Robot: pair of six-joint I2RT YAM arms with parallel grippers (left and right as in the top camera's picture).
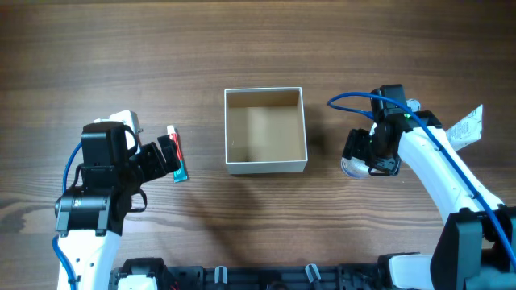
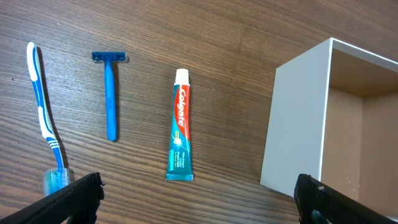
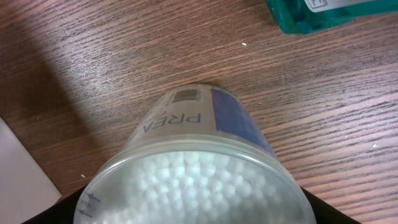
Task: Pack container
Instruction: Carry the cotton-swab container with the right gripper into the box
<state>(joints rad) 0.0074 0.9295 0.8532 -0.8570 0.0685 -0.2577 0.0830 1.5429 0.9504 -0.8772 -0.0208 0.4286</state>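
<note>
The container (image 1: 265, 167), a square white box with a tan inside, stands empty at the table's middle; its white wall shows in the left wrist view (image 2: 298, 118). My left gripper (image 1: 167, 155) (image 2: 199, 208) is open and empty, hovering over a toothpaste tube (image 1: 177, 159) (image 2: 180, 127). A blue razor (image 2: 111, 93) and a blue-white toothbrush (image 2: 43, 118) lie left of the tube. My right gripper (image 1: 364, 155) (image 3: 193, 214) is shut on a round clear jar of cotton swabs (image 1: 352, 167) (image 3: 199, 124), right of the box.
A teal item (image 3: 323, 12) lies just beyond the jar. A white packet (image 1: 468, 127) lies at the far right. The razor and toothbrush are hidden under my left arm in the overhead view.
</note>
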